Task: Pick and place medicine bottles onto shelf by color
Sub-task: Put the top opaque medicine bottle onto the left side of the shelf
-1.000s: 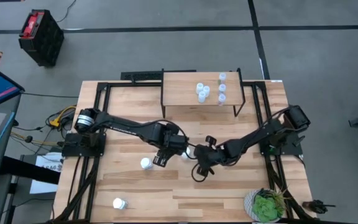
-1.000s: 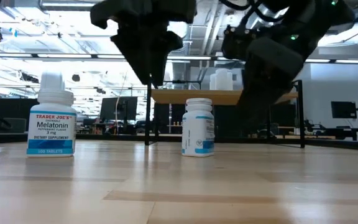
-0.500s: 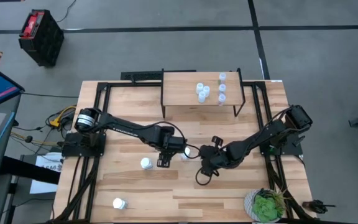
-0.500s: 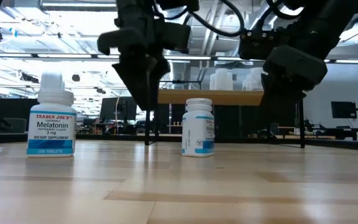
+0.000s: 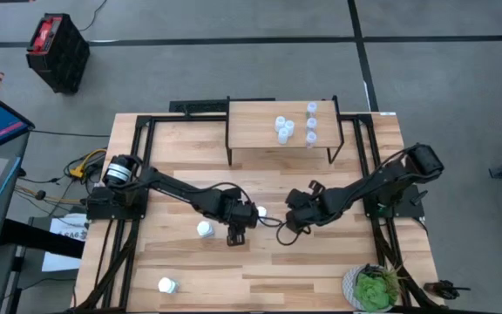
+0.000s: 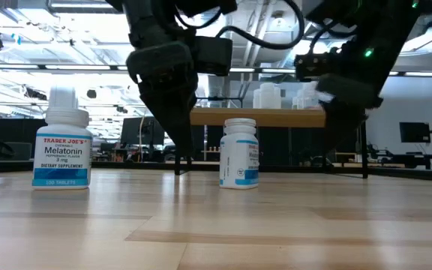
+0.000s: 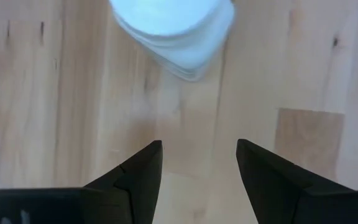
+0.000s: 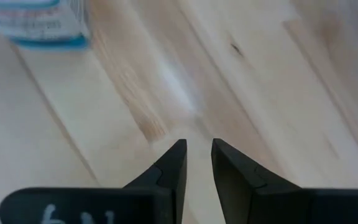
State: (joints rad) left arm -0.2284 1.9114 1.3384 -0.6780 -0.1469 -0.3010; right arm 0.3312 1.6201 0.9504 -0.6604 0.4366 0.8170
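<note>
A white medicine bottle (image 5: pixel 260 212) with a blue label stands upright on the table (image 5: pixel 321 270) between my two grippers; the low view shows the same bottle (image 6: pixel 239 153). My left gripper (image 5: pixel 237 232) is open just left of it, pointing steeply down, with the bottle's white cap (image 7: pixel 174 26) ahead of its fingers. My right gripper (image 5: pixel 289 220) is right of the bottle, its fingers a narrow gap apart with nothing between them. The bottle's label (image 8: pixel 36 22) shows at the edge of the right wrist view. The shelf (image 5: pixel 251 146) stands at the far edge with several bottles (image 5: pixel 283 128) on it.
Two more white bottles stand on the table: one (image 5: pixel 205 229) left of my left gripper, one (image 5: pixel 166 284) near the front left. A Melatonin bottle (image 6: pixel 62 147) shows at the low view's left. A green potted plant (image 5: pixel 375 288) sits at the front right corner.
My left gripper has come down toward the table beside the middle bottle and rolled about its own axis, staying open. My right gripper has drawn back a little toward the table's right and far side, away from the bottle. The bottles have kept still.
</note>
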